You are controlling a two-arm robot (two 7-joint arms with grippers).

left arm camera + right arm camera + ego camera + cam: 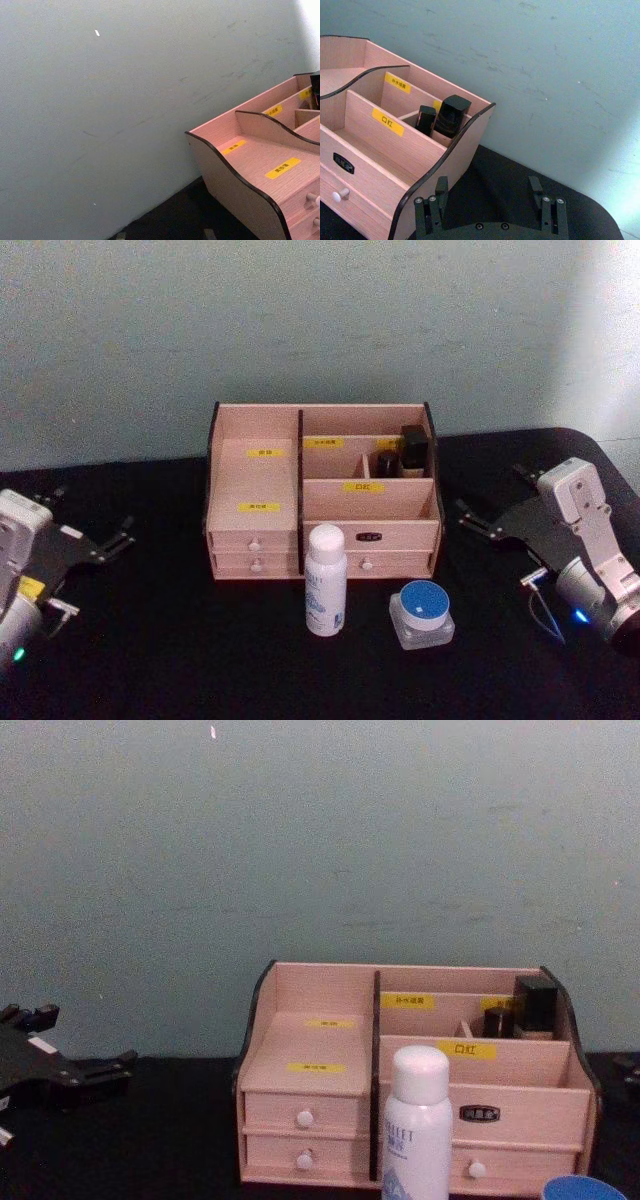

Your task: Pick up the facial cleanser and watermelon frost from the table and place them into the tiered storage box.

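On the black desk [180, 660], just in front of the tiered storage box [255, 425], stand a white bottle [325, 580] and a blue-lidded jar [421, 612], near each other but apart. Can't tell which is the cleanser. The left claw [87, 514] is spread wide and empty, well left of the bottle. The right claw [490, 490] is spread wide and empty, right of the jar, near the box's side wall. Nothing is grasped yet. Likely best: right to the jar, squared across the lid; left to the bottle, gripped low so it won't tip.
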